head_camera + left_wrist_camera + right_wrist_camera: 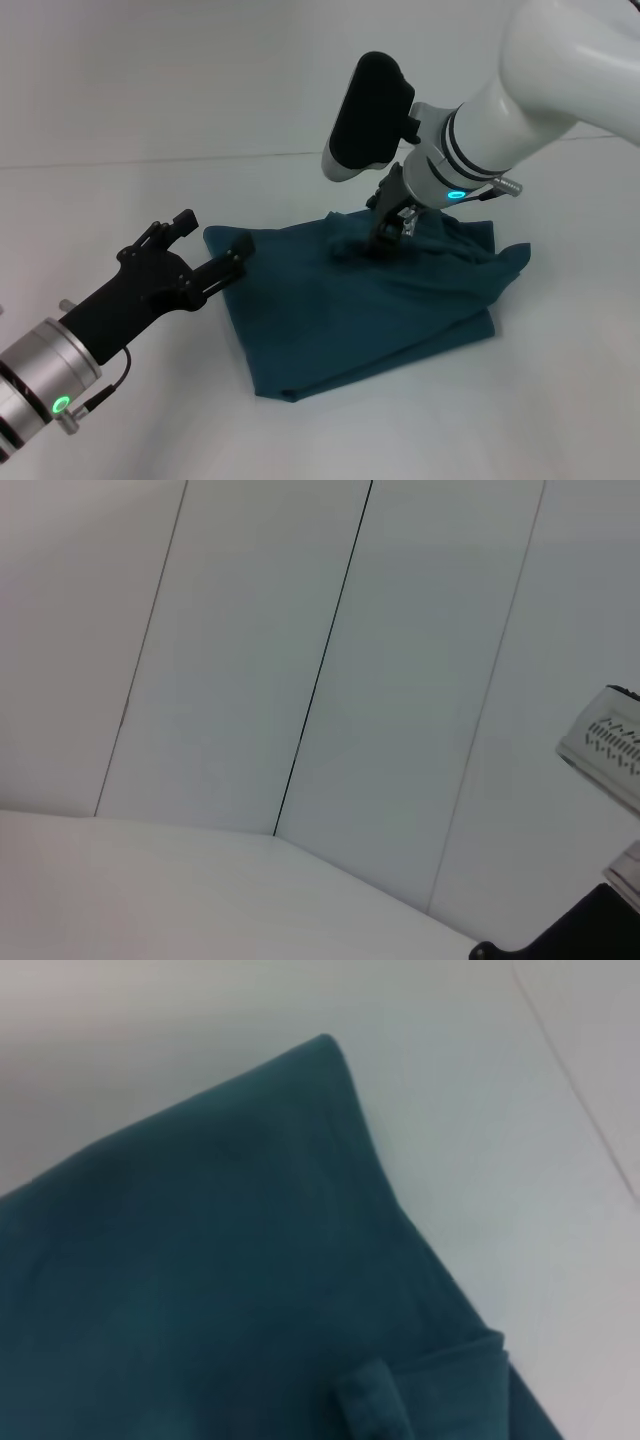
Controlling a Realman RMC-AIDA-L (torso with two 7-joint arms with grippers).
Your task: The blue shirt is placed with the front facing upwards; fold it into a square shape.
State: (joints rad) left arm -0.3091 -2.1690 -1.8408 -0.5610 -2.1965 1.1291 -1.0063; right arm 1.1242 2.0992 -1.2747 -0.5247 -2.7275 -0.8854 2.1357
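My right gripper (388,232) is down on the far edge of the blue shirt (350,310), its fingers pressed into a bunched ridge of cloth; whether they are pinching that fabric or only resting on it I cannot tell. My left gripper (222,268) hovers at the shirt's left edge, its fingers wide open with nothing between them, tips just over the far-left corner.

The shirt lies on the white table (120,120) as a compact, roughly four-sided stack of layers, print hidden. I judge the folding to be nearly done: the near and left edges run straight, but the far-right side is rumpled, with a flap poking out past the outline. Smoothing and tucking that side in is what remains.

The right wrist view shows what the head view cannot: a clean folded corner of the shirt (220,1260) and a small hemmed tab peeking out between layers. The left wrist view shows only wall panels and part of the other arm, no cloth.
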